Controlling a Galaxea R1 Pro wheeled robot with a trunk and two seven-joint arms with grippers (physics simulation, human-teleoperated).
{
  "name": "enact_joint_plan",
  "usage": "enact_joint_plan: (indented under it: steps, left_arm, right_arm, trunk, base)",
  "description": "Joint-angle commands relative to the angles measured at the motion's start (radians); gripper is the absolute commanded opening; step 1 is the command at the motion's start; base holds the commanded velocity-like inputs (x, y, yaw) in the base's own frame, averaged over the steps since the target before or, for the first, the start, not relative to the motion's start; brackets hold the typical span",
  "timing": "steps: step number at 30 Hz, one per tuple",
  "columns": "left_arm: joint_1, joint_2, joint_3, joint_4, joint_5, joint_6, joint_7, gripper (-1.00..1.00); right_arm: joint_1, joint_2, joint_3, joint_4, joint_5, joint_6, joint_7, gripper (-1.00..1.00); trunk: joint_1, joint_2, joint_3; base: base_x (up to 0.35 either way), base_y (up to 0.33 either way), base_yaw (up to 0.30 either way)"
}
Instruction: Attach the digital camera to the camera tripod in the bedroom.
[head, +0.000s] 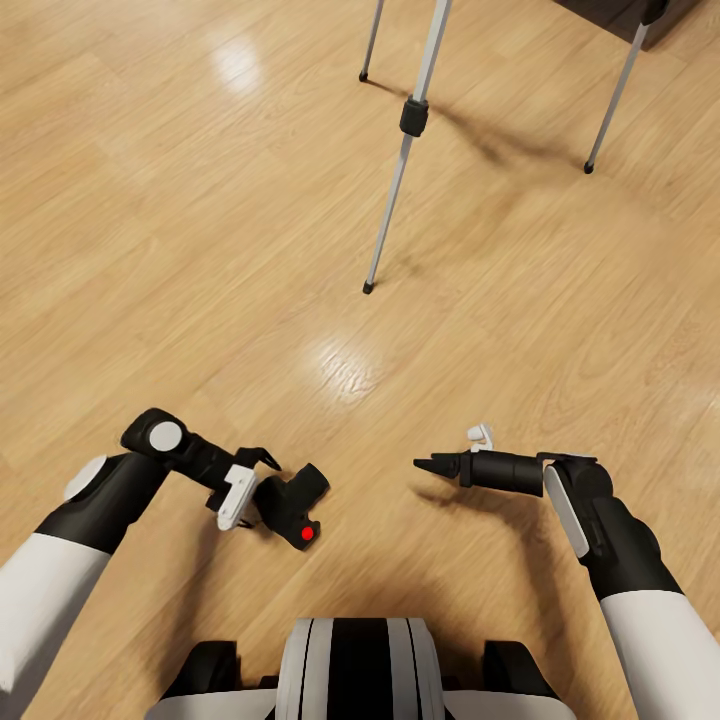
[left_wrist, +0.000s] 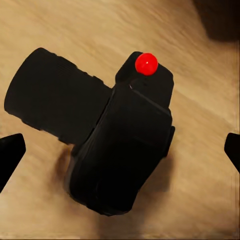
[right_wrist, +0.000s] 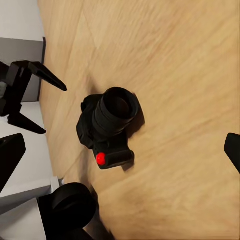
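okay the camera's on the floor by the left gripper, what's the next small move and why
Probably lower the left gripper around the digital camera and close. It lies on the wood floor, and in the left wrist view the open fingertips flank it without touching.

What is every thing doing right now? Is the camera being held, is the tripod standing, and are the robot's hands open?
Camera: lying on the wood floor, not gripped, red button showing.
Tripod: standing with its legs spread, feet on the floor; its top is out of the picture.
Left gripper: open, right beside the camera, fingers spread wide.
Right gripper: open, holding nothing, hovering above the floor.
Floor: bare shiny wood.
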Motion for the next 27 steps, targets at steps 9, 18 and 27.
enact_joint_plan:
  steps: [9, 18, 27]
  left_arm:
    - [-0.001, -0.01, -0.003, 0.022, -0.112, -0.009, 0.0, 1.0]
    - [-0.001, -0.015, 0.001, 0.025, -0.128, -0.022, 0.001, 1.0]
    - [-0.001, -0.029, 0.002, 0.021, -0.128, -0.022, 0.008, 1.0]
  right_arm:
    - [0.0, 0.0, -0.001, 0.002, -0.003, 0.004, 0.002, 1.0]
    - [0.0, 0.0, -0.001, 0.002, -0.003, 0.004, 0.003, 1.0]
    - [0.0, 0.0, -0.001, 0.002, -0.003, 0.004, 0.004, 1.0]
  trunk:
    - [0.0, 0.0, 0.0]
    - [0.0, 0.0, 0.0]
    - [0.0, 0.0, 0.0]
  base:
    - [0.0, 0.0, 0.0]
    - [0.0, 0.0, 0.0]
    - [0.0, 0.0, 0.0]
